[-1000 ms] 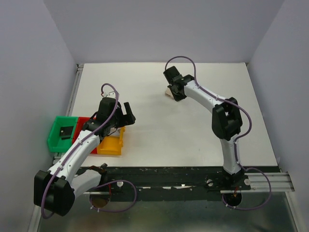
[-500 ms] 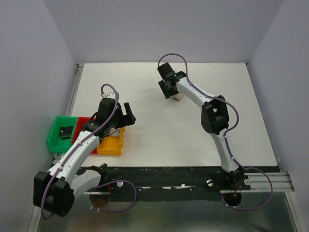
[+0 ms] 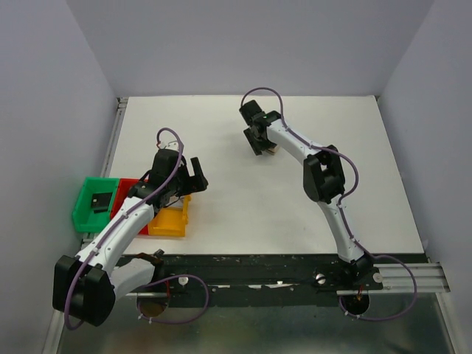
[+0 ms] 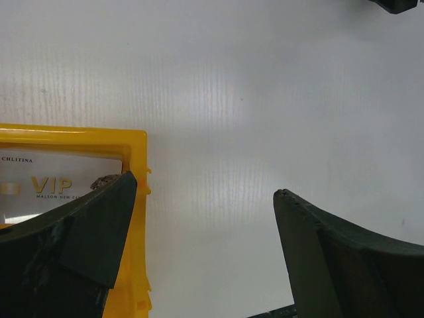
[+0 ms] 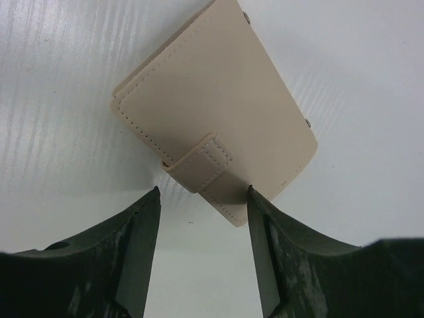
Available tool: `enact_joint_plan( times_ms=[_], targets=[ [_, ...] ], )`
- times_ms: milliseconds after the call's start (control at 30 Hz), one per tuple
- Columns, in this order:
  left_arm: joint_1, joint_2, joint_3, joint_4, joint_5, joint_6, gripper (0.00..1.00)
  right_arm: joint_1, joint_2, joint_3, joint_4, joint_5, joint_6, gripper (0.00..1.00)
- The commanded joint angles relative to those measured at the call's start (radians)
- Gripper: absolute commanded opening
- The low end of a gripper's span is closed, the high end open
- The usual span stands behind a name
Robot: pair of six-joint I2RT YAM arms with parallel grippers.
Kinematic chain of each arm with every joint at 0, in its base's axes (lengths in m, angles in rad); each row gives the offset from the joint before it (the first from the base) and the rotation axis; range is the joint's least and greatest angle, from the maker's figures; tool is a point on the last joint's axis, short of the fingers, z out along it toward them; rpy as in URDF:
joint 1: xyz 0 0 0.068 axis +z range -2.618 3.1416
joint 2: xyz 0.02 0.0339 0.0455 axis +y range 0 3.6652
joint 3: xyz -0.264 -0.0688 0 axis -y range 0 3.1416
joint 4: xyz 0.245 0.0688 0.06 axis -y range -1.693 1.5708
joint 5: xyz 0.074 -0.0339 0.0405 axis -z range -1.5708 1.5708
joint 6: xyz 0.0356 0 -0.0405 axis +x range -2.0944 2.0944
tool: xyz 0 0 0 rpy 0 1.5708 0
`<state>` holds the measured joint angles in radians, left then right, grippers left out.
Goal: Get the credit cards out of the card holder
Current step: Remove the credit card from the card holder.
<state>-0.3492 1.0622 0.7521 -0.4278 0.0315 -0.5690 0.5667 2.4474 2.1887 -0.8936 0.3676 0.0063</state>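
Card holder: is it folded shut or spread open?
The card holder is shut: only its tan outside shows, tab across the edge.

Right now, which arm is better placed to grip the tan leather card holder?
Right: its open jaws frame the tan leather card holder; the left jaws hang at the yellow plastic bin.

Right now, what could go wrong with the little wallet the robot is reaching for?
1. The card holder lies closed with its tab folded over. The right gripper is open around just one corner, so a pinch there might slide or spin it instead of opening it.
2. The left gripper hangs open over the yellow bin rim; going down could bump it.
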Motion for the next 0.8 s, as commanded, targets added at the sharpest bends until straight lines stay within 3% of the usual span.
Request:
enact_joint_plan(
  times_ms=[0,400,767],
  targets=[
    [-0.004,0.001,0.012,0.006,0.019,0.004,0.99,-0.019,0.01,0.014,-0.057,-0.036,-0.009,0.61],
    [-0.004,-0.002,0.007,0.008,0.016,0.0,0.99,-0.054,0.036,0.072,-0.139,-0.09,0.041,0.52],
    [-0.004,-0.007,0.003,0.008,0.011,-0.003,0.99,-0.071,0.041,0.082,-0.142,-0.114,0.049,0.33]
  ],
)
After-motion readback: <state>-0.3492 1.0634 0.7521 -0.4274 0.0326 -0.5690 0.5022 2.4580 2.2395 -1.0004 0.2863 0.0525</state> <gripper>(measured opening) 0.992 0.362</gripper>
